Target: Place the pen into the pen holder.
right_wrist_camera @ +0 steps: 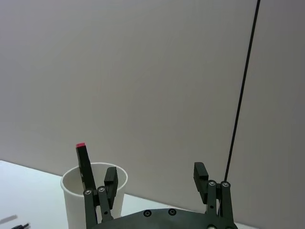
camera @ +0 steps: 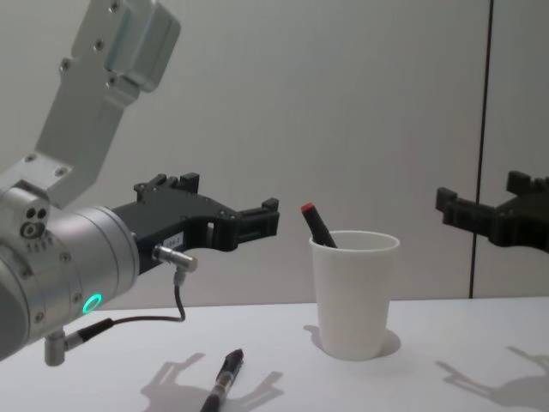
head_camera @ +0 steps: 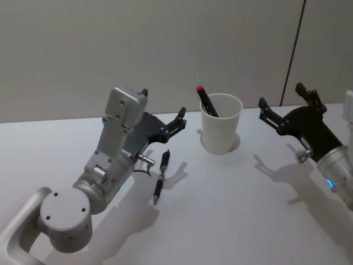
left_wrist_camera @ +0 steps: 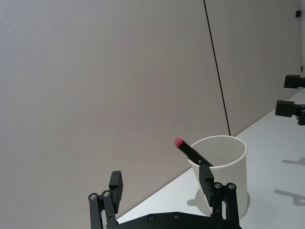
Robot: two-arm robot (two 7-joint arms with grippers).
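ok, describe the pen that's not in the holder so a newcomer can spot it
On the white table, find the white paper cup. To its left, below the open left hand, a black pen lies flat on the tabletop. The other pen, red-capped, stands inside the cup.

White pen holder [head_camera: 221,135], black pen [head_camera: 161,178], white table [head_camera: 237,221]

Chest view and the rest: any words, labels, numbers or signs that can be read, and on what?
None can be read.
left gripper: a small pale label on its black body, too small to read.
pen holder: plain white, no print.
pen lying flat: no legible marking.
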